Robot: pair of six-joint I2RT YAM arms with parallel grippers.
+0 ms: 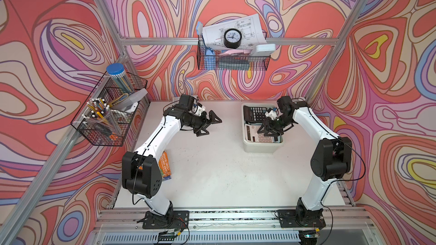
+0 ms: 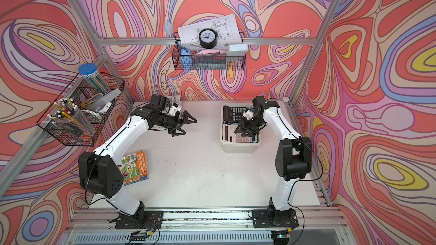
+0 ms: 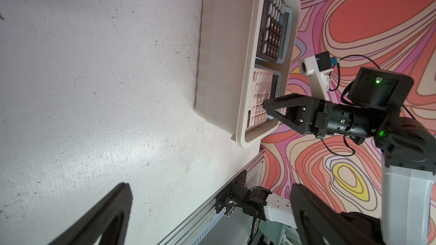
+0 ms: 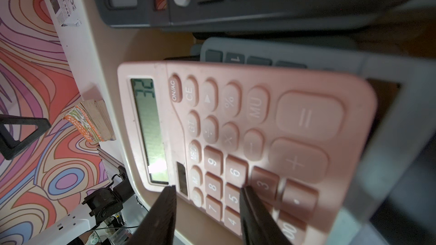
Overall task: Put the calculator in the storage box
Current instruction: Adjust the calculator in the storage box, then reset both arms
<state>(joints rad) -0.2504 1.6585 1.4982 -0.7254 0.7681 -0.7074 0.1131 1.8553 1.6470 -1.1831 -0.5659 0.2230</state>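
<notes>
The pink calculator [image 4: 236,137] lies face up inside the storage box [image 1: 259,148], in the half nearer the robot's bases. It rests on top of a grey calculator [image 4: 283,55], and its display shows digits in the right wrist view. In both top views it appears as a pale slab [image 1: 251,135] [image 2: 230,134] partly covered by the right gripper [image 1: 269,130]. A black calculator [image 1: 256,111] fills the far half of the same box and leans up toward the far rim. The right gripper reaches down into the box. In its own wrist view the claw [image 4: 207,192] is partly spread, with the two dark fingers [image 4: 165,208] over the number keys and the 8 and 5 keys showing in the gap. It pinches nothing, and I cannot tell whether the tips touch the keys. The left wrist view shows the same claw [image 3: 269,109] with its tip at the keypad, just inside the box's rim [image 3: 243,90]. The box stands on the white table [image 1: 212,173], toward its far right corner. The left gripper [image 1: 210,126] hangs over the far left part of the table, well apart from the box, with its claw spread wide and empty [image 3: 210,189]. A colourful book [image 2: 134,166] lies on the table beside the left arm. Two black wire baskets hang on the patterned walls, one with pens [image 1: 108,119] on the left and one with papers and a small clock [image 1: 232,38] at the back.
</notes>
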